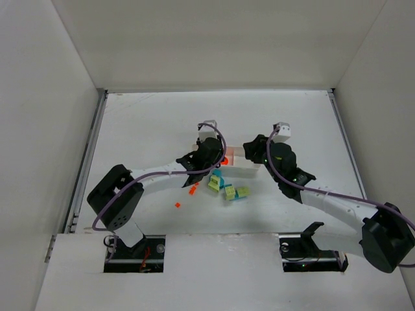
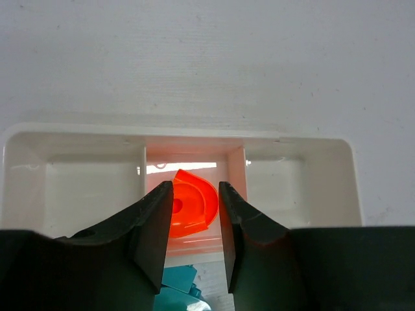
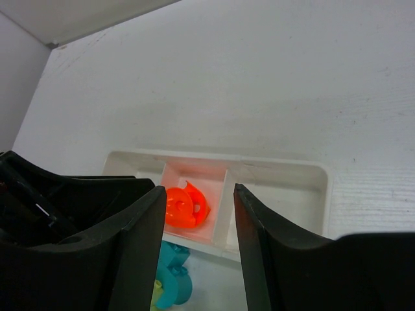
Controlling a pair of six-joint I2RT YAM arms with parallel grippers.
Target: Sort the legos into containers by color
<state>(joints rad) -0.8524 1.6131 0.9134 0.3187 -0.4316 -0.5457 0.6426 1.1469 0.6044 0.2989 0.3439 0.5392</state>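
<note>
Left wrist: orange-red lego (image 2: 192, 207) in middle compartment (image 2: 194, 154), between the spread left fingers (image 2: 150, 228)

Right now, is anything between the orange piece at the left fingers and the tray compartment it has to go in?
Nothing visible does. The orange piece already sits inside the middle compartment of the tray, seen through the gap between the left fingers. The right wrist view shows it lying there free.
</note>
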